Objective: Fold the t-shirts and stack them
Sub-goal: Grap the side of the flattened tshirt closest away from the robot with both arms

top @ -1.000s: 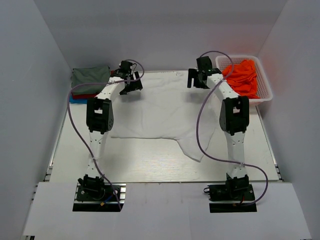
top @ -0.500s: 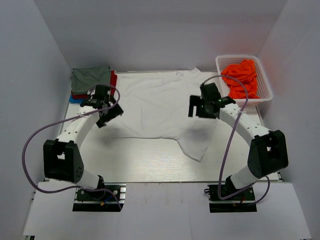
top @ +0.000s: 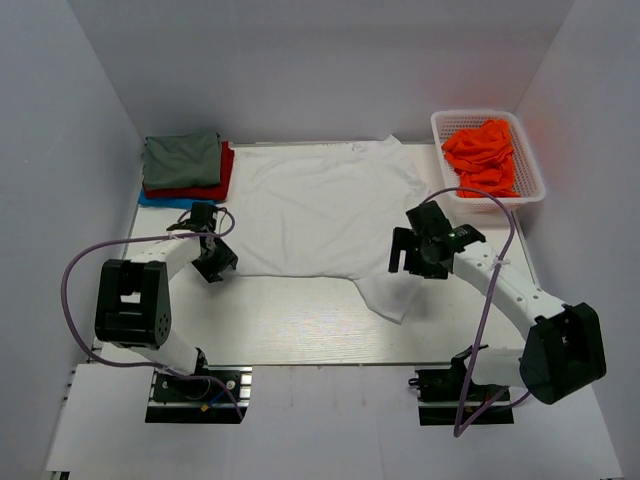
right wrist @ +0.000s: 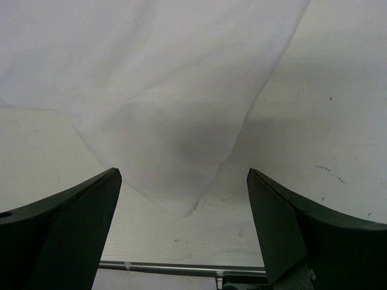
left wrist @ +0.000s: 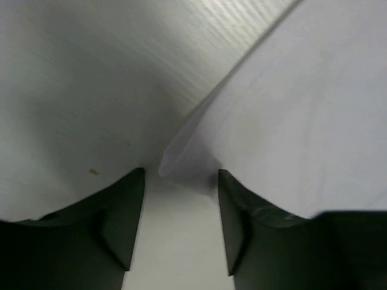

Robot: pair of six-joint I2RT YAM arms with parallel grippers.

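Three folded t-shirts (top: pixel 183 162), olive-grey on red on blue, are stacked just left of the far-left corner of the white t-shirt (top: pixel 320 205), which is spread flat on the table (top: pixel 300 330). At its near-left corner the left gripper (top: pixel 218 266) is set low, jaws apart, with the corner tip between them. Over its near-right sleeve the right gripper (top: pixel 408 262) is poised, jaws spread wide. Orange t-shirts (top: pixel 482 152) are heaped in a basket (top: pixel 530 192) to its right.

The top camera looks down from high behind the near edge over the whole desk (top: pixel 300 320). Both wrist cameras sit close over edges of the white shirt (top: pixel 320 210), which all views share.
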